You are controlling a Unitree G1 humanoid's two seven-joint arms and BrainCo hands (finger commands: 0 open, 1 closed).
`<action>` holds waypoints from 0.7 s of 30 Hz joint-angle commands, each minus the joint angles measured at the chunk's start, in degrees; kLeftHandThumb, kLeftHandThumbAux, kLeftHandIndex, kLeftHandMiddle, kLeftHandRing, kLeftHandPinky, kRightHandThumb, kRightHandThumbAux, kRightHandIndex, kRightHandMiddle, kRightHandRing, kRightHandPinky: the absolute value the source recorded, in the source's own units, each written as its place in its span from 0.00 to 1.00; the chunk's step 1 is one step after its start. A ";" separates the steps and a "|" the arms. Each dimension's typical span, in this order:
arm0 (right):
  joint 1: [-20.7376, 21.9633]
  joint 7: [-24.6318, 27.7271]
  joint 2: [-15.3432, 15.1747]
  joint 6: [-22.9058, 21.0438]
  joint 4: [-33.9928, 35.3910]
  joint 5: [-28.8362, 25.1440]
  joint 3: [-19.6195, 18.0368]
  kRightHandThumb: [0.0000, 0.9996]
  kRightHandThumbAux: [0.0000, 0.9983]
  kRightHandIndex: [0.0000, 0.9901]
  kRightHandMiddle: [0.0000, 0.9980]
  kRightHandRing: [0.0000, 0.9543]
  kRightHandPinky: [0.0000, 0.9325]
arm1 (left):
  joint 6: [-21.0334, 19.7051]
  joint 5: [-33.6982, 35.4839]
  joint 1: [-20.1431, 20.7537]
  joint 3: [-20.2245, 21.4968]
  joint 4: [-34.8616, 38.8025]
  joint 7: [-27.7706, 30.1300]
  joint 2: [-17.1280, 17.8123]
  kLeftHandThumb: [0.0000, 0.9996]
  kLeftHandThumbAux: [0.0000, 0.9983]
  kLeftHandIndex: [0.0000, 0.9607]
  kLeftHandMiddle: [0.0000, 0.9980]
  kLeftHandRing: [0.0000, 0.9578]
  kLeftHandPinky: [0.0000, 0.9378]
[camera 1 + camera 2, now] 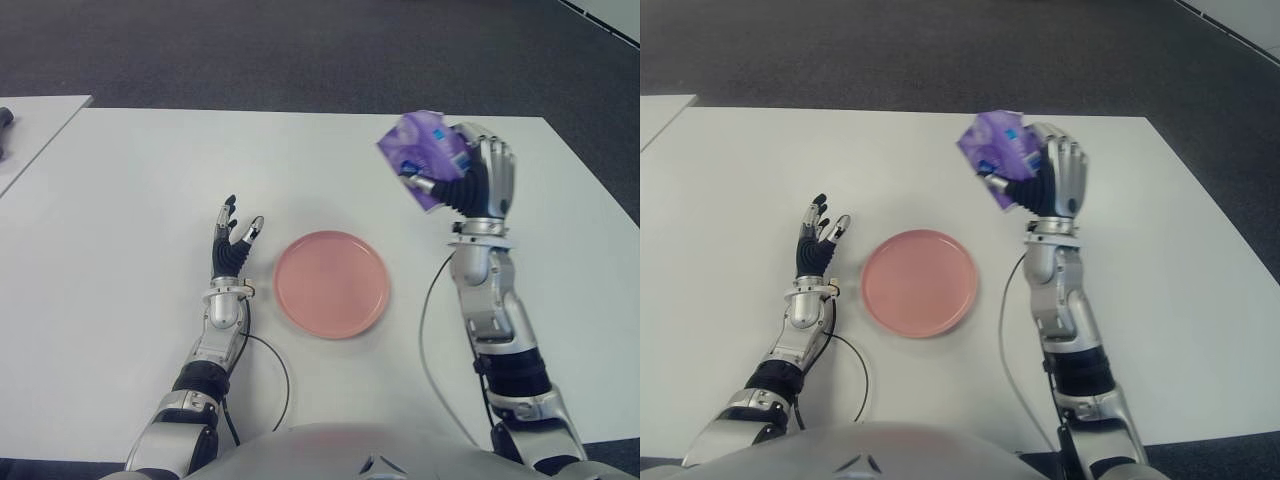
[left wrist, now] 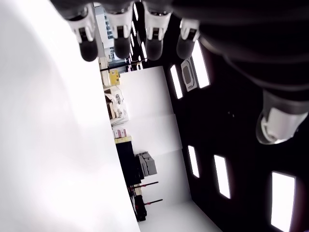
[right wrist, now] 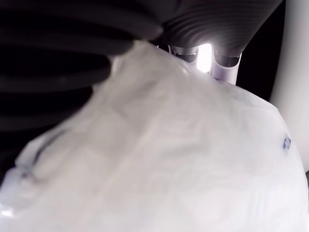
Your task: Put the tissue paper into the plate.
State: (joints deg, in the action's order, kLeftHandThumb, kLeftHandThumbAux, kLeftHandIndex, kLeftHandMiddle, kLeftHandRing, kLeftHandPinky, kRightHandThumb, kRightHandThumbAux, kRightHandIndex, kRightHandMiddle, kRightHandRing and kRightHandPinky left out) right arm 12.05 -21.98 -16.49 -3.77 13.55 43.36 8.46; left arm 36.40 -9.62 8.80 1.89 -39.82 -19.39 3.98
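Observation:
A purple pack of tissue paper (image 1: 420, 150) is held up above the white table (image 1: 130, 180), with my right hand (image 1: 470, 178) shut on it. It hangs to the right of and beyond the pink plate (image 1: 331, 283), which lies near the table's middle with nothing in it. In the right wrist view the pack (image 3: 183, 159) fills the frame, pressed under the curled fingers (image 3: 222, 65). My left hand (image 1: 232, 245) shows just left of the plate, fingers straight and spread, holding nothing.
A second white table (image 1: 30, 125) stands at the far left, with a dark object (image 1: 5, 120) at its edge. Dark carpet (image 1: 300, 50) lies beyond the table. A thin black cable (image 1: 430, 330) runs beside my right forearm.

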 commanded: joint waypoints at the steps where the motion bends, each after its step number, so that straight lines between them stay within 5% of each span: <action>1: -0.56 -1.31 0.60 3.83 -1.25 -0.64 0.42 0.86 0.68 0.41 0.54 0.90 0.90 | -0.28 -0.01 -0.56 0.26 -0.70 0.26 0.02 0.00 0.43 0.00 0.00 0.00 0.00; 6: 0.01 -3.85 2.74 8.35 -5.62 2.38 5.78 0.86 0.68 0.41 0.54 0.90 0.90 | -0.32 -0.80 -0.58 -0.03 -0.61 -0.24 0.16 0.00 0.43 0.00 0.00 0.00 0.00; 12: -0.24 6.44 2.45 9.18 -1.55 3.10 12.73 0.86 0.68 0.41 0.53 0.90 0.89 | -1.16 -1.00 -0.69 -0.05 0.05 -0.52 -0.13 0.00 0.43 0.00 0.00 0.00 0.00; 21: -1.52 9.52 -0.11 15.23 -3.85 4.68 16.31 0.86 0.68 0.41 0.54 0.90 0.91 | -1.90 -0.45 -1.41 -0.17 1.32 0.46 -0.27 0.00 0.42 0.00 0.00 0.00 0.00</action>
State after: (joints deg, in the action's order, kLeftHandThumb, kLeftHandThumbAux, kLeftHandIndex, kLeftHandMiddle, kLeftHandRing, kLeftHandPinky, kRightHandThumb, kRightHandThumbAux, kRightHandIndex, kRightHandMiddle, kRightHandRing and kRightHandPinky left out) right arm 11.34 -13.10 -15.18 9.40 10.83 47.75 24.24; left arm 35.63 -10.08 8.32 1.58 -38.74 -19.39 3.74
